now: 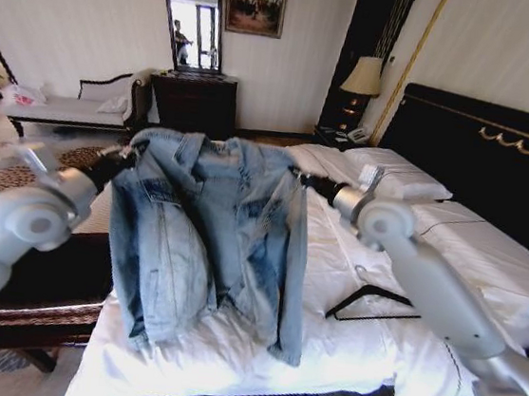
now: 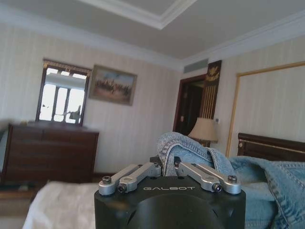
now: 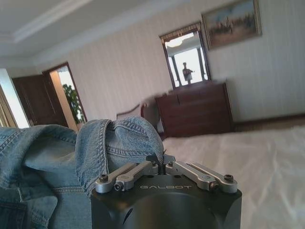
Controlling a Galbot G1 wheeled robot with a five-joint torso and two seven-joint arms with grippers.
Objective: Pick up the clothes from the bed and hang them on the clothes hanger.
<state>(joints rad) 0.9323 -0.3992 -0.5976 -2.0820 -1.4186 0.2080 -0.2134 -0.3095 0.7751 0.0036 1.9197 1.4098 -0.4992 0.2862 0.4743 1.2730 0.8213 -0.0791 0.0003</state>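
At shoulders: my left end effector [image 1: 119,157] and right end effector [image 1: 307,181] each pinch denim.
Jacket [image 1: 207,239]: hangs spread above bed [image 1: 343,350].
Hanger [image 1: 372,304]: flat on duvet, apart.
Risk: I judge thin pinches could slip; both arms busy, hanger untouched.

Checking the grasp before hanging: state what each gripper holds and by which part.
Both hold the denim jacket, spread above the bed. The left gripper pinches one shoulder, the right gripper the other. The hanger lies untouched on the bed.
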